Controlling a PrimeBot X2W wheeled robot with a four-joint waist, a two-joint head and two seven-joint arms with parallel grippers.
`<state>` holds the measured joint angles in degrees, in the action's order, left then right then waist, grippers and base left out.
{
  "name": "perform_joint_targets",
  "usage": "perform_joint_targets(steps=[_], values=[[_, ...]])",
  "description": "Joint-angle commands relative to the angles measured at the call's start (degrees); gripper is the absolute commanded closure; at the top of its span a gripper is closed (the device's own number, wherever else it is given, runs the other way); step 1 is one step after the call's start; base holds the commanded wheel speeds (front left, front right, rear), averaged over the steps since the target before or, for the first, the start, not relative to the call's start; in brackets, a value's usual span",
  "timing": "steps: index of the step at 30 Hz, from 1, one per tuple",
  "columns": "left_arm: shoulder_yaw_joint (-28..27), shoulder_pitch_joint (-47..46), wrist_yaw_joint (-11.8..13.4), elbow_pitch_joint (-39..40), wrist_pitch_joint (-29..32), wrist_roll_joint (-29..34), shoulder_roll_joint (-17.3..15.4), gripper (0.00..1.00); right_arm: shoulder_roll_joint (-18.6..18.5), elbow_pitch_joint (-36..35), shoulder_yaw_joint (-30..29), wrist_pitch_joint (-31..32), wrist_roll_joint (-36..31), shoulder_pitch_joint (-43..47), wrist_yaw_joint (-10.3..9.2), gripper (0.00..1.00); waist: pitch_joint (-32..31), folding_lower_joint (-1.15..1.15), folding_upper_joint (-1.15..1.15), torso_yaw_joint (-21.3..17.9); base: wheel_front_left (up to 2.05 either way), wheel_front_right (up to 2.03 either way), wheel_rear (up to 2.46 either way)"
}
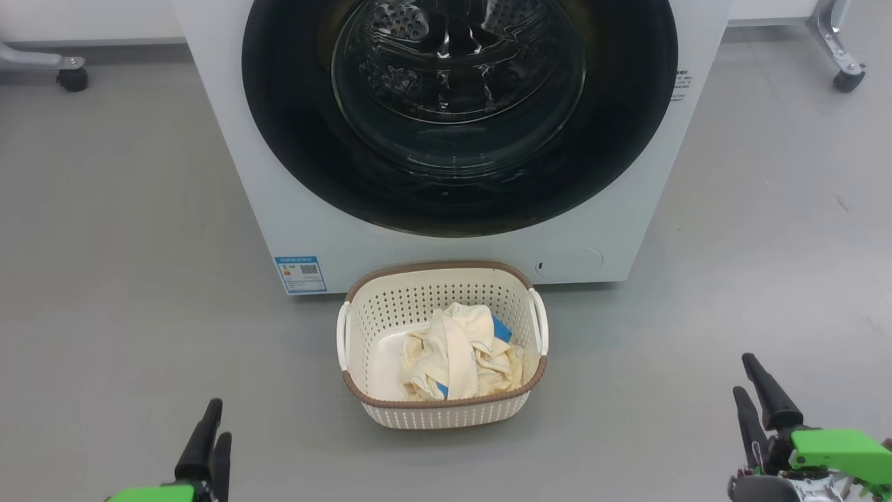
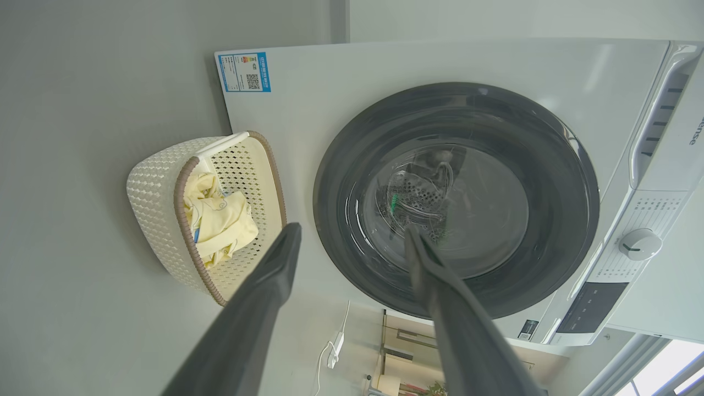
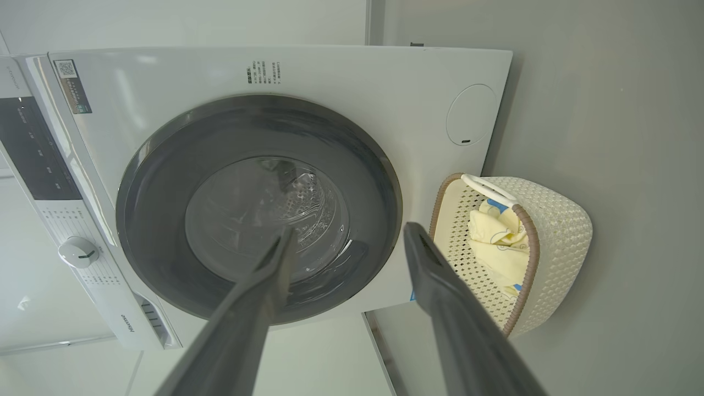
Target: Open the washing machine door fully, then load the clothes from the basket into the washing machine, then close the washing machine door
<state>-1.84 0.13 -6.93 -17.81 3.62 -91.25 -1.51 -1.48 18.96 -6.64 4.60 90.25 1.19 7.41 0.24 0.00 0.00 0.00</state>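
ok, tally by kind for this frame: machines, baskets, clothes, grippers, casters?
washing machine: 1
basket: 1
clothes: 1 heap, separate pieces cannot be told apart
grippers: 2, left gripper and right gripper, both open
caster wheels: 2
Total: 7

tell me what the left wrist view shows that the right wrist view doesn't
Left wrist view: the open left claw, the whole blue energy sticker, and a white cable beyond the machine. Right wrist view: the open right claw, a round flap low on the machine's front, and small printed lines beside the door. Both: the washing machine, its door shut, the dial, and the basket on the floor holding the clothes.
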Motion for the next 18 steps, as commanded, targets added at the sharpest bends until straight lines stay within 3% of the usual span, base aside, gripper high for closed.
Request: perform_joint_targets(steps=[1,9,18], values=[[-0.2,-3.1,-0.2,2.3,-0.5,0.8,-1.0,0.0,-1.2,-2.1,0.3,-0.5,-0.7,-3.0,0.01,0.0,0.0,0.0,0.0,0.0,0.0,0.0,0.0],[1.3,-3.8,-0.2,2.4,-2.6,5.1,-1.9,0.0,-2.0,-1.8,0.9,-2.7,-6.6,-3.6,0.02,0.0,0.0,0.0,0.0,0.1,0.0,0.0,0.0],[1.3,-4.5,1.5,2.5,-4.3,13.8,-2.4,0.0,-2.1,-1.9,0.4,-4.5,-16.3,-4.2,0.03,0.0,-0.1,0.0,0.0,0.2,0.0,0.0,0.0]])
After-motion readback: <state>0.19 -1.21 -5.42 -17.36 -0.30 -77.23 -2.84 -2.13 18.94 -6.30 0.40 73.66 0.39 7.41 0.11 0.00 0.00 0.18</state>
